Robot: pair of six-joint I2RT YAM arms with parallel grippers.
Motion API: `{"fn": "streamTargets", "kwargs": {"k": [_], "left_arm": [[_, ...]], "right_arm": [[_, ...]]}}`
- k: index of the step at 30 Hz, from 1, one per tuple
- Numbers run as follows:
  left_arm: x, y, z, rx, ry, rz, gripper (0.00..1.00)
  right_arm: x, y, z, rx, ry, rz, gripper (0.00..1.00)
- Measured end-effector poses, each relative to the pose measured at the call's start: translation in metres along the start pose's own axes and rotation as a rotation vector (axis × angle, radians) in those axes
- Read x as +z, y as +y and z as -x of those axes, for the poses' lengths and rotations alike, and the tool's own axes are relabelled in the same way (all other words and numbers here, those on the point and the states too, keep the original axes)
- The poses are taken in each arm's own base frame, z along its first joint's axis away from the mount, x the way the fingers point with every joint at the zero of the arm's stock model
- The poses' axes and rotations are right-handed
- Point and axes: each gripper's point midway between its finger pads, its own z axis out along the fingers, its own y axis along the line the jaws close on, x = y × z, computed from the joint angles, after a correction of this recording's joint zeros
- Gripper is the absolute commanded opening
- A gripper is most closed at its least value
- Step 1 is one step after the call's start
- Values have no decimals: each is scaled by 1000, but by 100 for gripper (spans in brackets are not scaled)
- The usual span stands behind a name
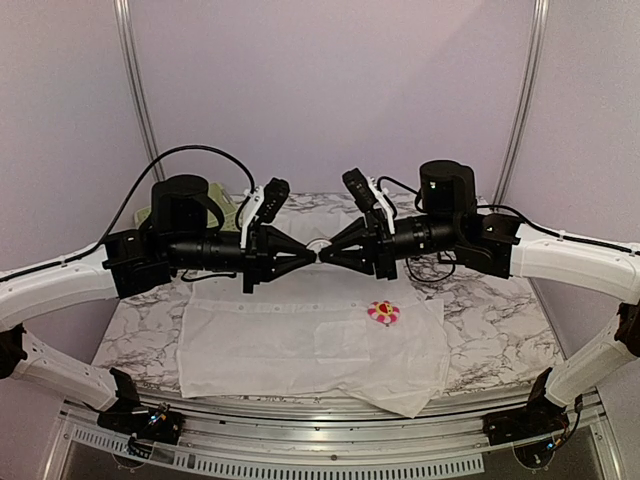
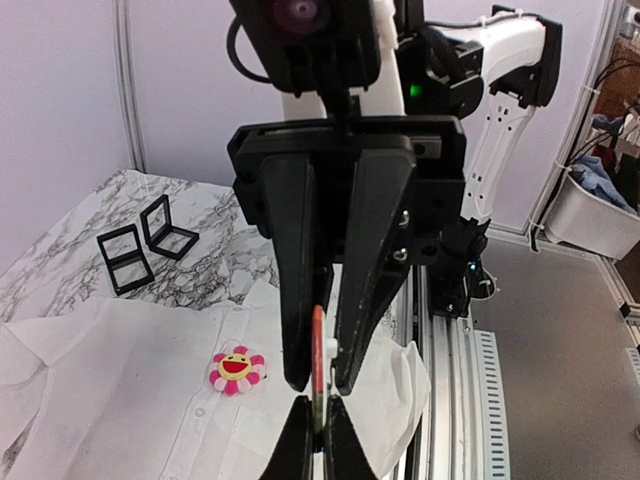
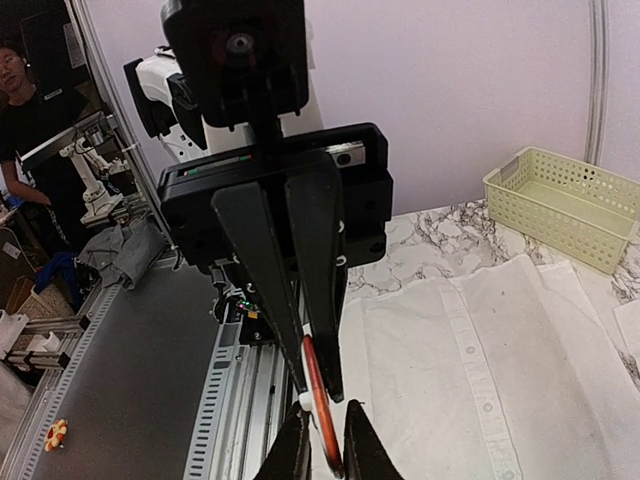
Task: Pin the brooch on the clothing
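The clothing [image 1: 300,340] is a white button-front shirt spread flat on the marble table, also seen in the left wrist view [image 2: 110,400] and the right wrist view [image 3: 500,330]. Above it the two grippers meet tip to tip in mid-air. Between them stands a brooch [image 2: 318,340], a thin red-edged disc with a white back piece, edge-on [image 3: 318,385]. My left gripper [image 2: 318,405] is shut on one half of it. My right gripper [image 3: 327,412] is part open around the other half, the disc and its white back. A pink and yellow smiling flower brooch [image 1: 384,313] lies on the shirt's chest [image 2: 237,369].
A pale green basket [image 3: 565,200] stands at the table's back left corner. Two open black boxes [image 2: 150,240] sit on the marble beyond the shirt on the right side. A metal rail [image 1: 320,420] runs along the table's near edge, with the shirt's hem close to it.
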Motion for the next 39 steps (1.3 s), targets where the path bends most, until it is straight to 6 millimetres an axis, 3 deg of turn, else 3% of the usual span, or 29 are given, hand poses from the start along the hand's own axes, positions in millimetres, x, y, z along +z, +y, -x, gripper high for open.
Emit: {"fn": "streamTargets", "kwargs": {"k": [12, 21, 26, 30, 39], "left_arm": [[-2, 0, 0, 51, 1, 24, 0], [-4, 11, -6, 87, 22, 91, 0], [-4, 13, -9, 95, 31, 106, 0], [-3, 12, -11, 92, 34, 106, 0], [-2, 4, -6, 95, 13, 76, 0]], "right_arm": [[1, -5, 0, -7, 0, -25, 1], [8, -23, -2, 25, 13, -113, 15], [8, -30, -7, 54, 25, -154, 28], [7, -32, -9, 52, 34, -170, 43], [-3, -25, -25, 39, 91, -171, 57]]}}
